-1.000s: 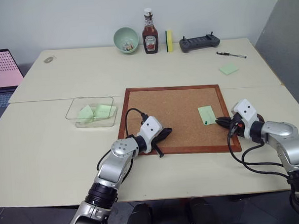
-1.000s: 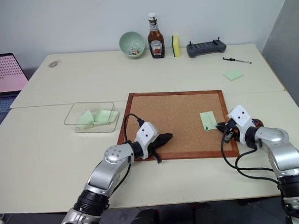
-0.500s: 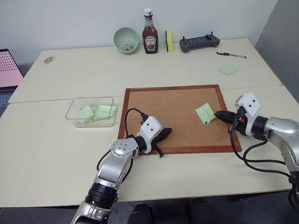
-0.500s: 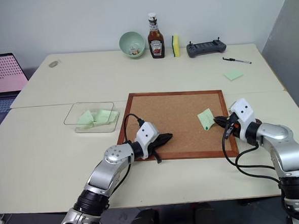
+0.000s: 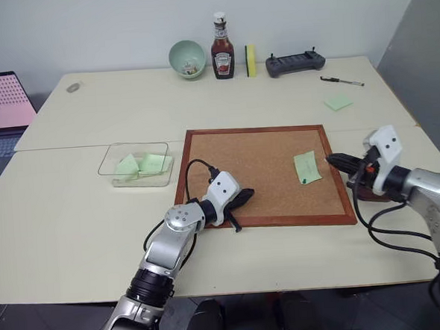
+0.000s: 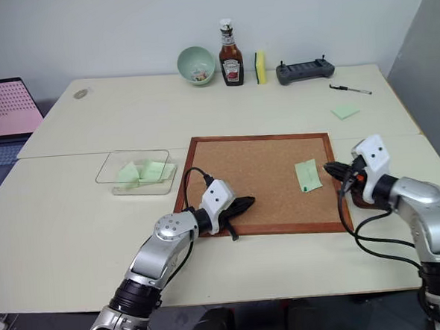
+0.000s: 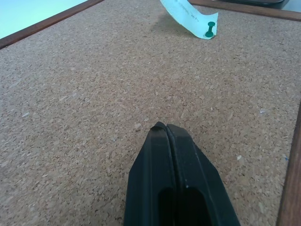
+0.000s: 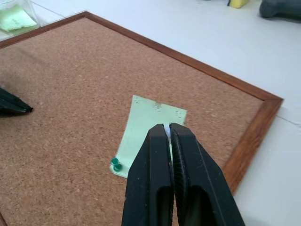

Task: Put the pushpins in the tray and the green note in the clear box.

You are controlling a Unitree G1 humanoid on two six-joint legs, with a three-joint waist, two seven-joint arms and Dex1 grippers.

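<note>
The green note [image 5: 306, 166] lies on the right part of the cork board [image 5: 242, 156], held by a dark green pushpin [image 8: 115, 164] at its near corner. My right gripper [image 5: 330, 159] hovers shut just right of the note, above the board's right edge, with a small whitish pushpin between its fingertips. A small dark tray [image 5: 365, 194] shows partly beneath that hand. My left gripper [image 5: 248, 195] rests shut on the board near its front left. The clear box [image 5: 107, 158], left of the board, holds green paper scraps.
Along the table's far edge stand a pale green bowl [image 5: 186, 57], a ketchup bottle [image 5: 220, 36], a sponge [image 5: 249, 60] and a black controller [image 5: 294, 62]. A pen [image 5: 341, 80] and a square green sticky note [image 5: 338, 102] lie at the far right. A laptop [image 5: 0, 111] sits at the left.
My right gripper rose just right of the note. The note tipped up half a second ago and is still curled up off the board. The left arm stayed still.
</note>
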